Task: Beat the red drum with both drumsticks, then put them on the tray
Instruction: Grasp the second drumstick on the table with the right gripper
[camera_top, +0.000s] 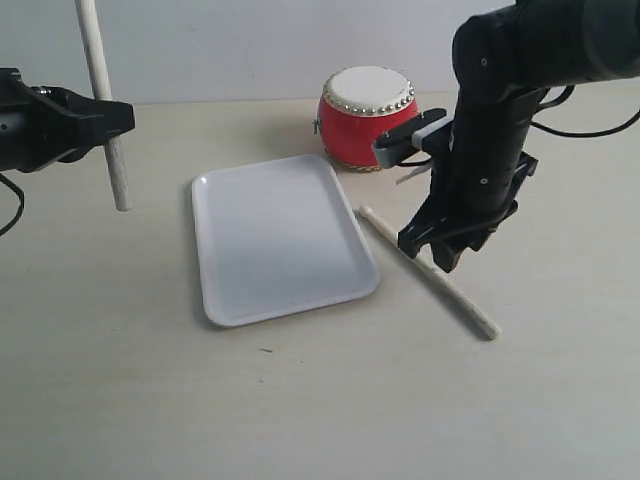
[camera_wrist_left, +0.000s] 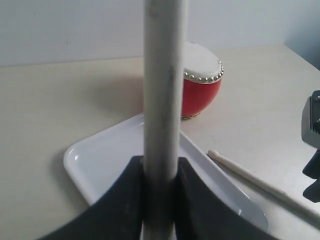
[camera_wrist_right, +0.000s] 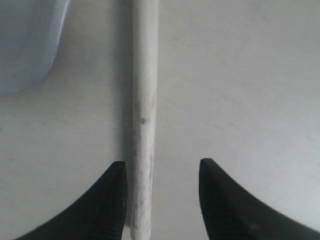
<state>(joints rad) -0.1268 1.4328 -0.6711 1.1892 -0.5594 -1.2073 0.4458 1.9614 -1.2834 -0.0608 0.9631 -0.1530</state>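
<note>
The red drum (camera_top: 367, 120) (camera_wrist_left: 201, 90) stands at the back of the table, behind the white tray (camera_top: 280, 238) (camera_wrist_left: 107, 160) (camera_wrist_right: 27, 40). My left gripper (camera_top: 112, 118) (camera_wrist_left: 161, 170) is shut on one drumstick (camera_top: 118, 175) (camera_wrist_left: 162, 90), held upright in the air left of the tray. The other drumstick (camera_top: 430, 272) (camera_wrist_left: 250, 176) (camera_wrist_right: 145, 100) lies flat on the table just right of the tray. Low over it, my right gripper (camera_top: 437, 252) (camera_wrist_right: 162, 161) is open, the stick lying between the jaws, close against one finger.
The right arm (camera_top: 490, 130) reaches in from the right, above the lying stick. Bare beige tabletop (camera_top: 320, 400) stretches in front of the tray. A pale wall runs along the back.
</note>
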